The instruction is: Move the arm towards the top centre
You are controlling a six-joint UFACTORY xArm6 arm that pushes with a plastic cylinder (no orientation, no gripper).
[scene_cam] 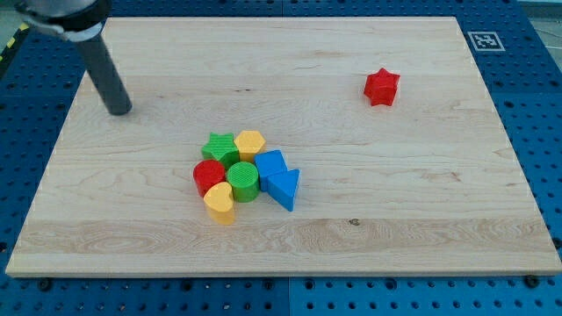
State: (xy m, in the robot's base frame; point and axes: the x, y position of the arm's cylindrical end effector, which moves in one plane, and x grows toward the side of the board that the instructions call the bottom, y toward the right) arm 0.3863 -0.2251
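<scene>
Nearest the view's bottom, the yellow heart (219,203) touches the green cylinder (243,181), my landmark. Red cylinder (208,175) at its left, blue triangle (284,188) and blue block (270,164) right, green star (219,147) and yellow hexagon (249,143) just above. My tip (118,110), a jawless rod, stands well up-left; the red star (382,87) lies far up-right on the board (421,219).

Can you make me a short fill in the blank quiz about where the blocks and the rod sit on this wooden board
The red star block sits alone toward the view's ____.
My tip rests near the board's upper ____ corner.
In the cluster, the yellow hexagon block sits right of the green ____ block.
The two blue blocks form the cluster's ____ edge.

Missing words: right; left; star; right
</scene>
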